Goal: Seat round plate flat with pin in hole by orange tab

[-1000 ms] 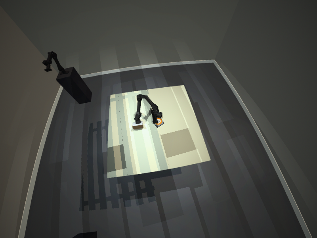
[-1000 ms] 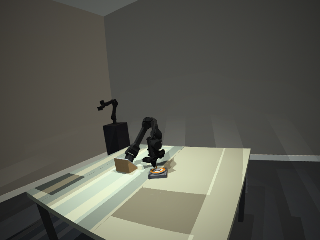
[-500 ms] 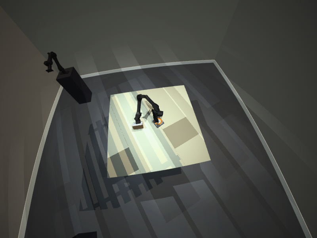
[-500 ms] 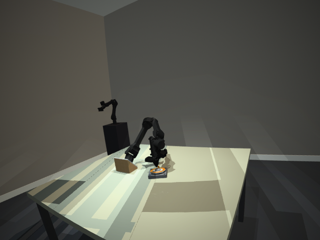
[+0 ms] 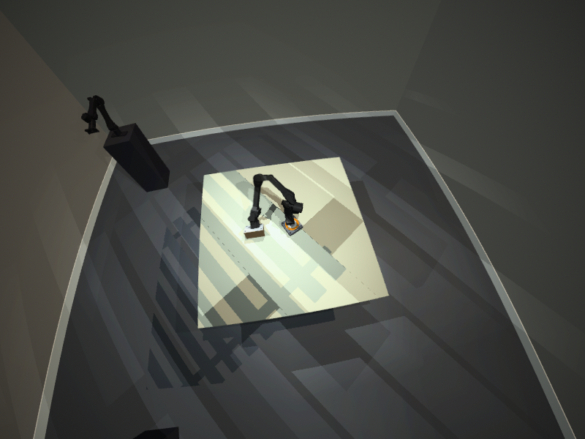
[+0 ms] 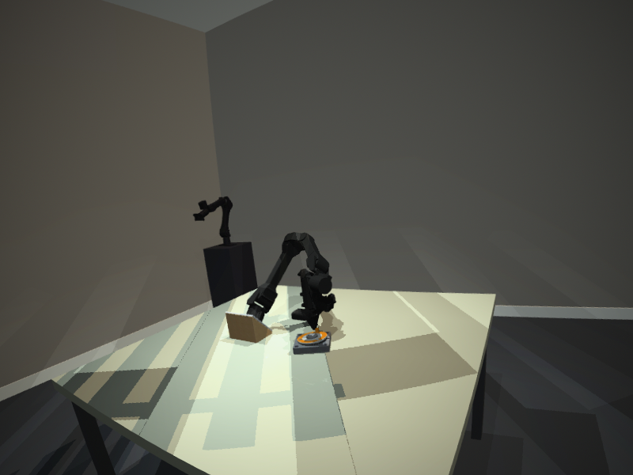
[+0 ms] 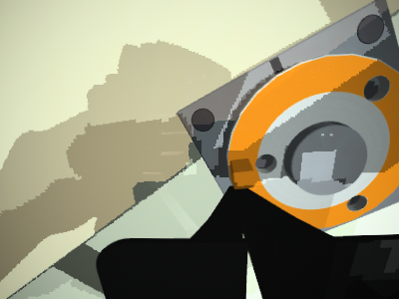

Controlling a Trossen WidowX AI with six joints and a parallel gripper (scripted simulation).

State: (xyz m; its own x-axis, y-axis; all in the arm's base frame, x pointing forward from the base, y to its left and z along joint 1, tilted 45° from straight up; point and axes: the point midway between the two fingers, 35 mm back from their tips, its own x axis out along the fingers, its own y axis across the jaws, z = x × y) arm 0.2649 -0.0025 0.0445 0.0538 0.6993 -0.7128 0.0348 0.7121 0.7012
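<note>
Closest, end effector (image 7: 244, 219) fingers together, empty, tips at orange tab (image 7: 242, 172). Round plate (image 7: 259, 107) looks rigid, light, smooth; better push tab than pinch rim. Beyond, base (image 7: 211, 132) near surface (image 6: 408, 408) middle.

The gripper (image 7: 244, 234), fingers pressed together on nothing, crowds the orange tab (image 7: 242, 172) at the round plate (image 7: 279, 105)'s edge; the base (image 7: 224, 125) blocks that side; open counter (image 7: 75, 40) stretches beyond its corner.
</note>
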